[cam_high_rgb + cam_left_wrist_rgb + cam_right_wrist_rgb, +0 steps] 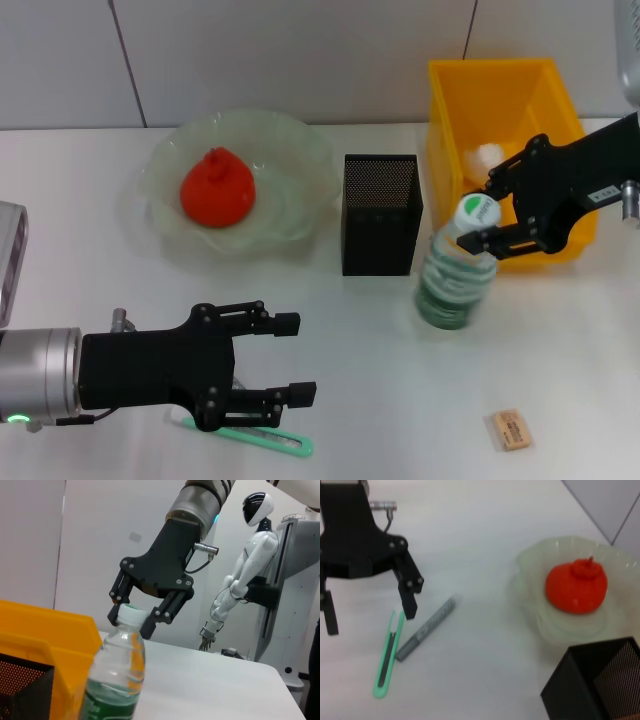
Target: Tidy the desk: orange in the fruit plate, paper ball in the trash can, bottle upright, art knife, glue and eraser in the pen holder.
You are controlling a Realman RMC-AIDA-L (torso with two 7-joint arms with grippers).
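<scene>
The orange [217, 188] lies in the pale green fruit plate [300, 150]. A clear bottle [457, 268] stands upright beside the black mesh pen holder [380, 213], and my right gripper [482, 214] is shut on its white cap. The paper ball [487, 155] sits in the yellow trash can [505, 100]. My left gripper [293, 358] hovers open at the near left, over the green art knife [250, 437]. In the right wrist view the grey glue [427, 630] lies beside the art knife [387, 662], under the left gripper [370, 612]. The tan eraser [510, 429] rests at the near right.
The pen holder stands between the plate and the trash can, close to the bottle. In the left wrist view the trash can [45, 630] and the pen holder [25, 685] stand beside the bottle [117, 680]. A white humanoid figure [245, 570] stands beyond the table.
</scene>
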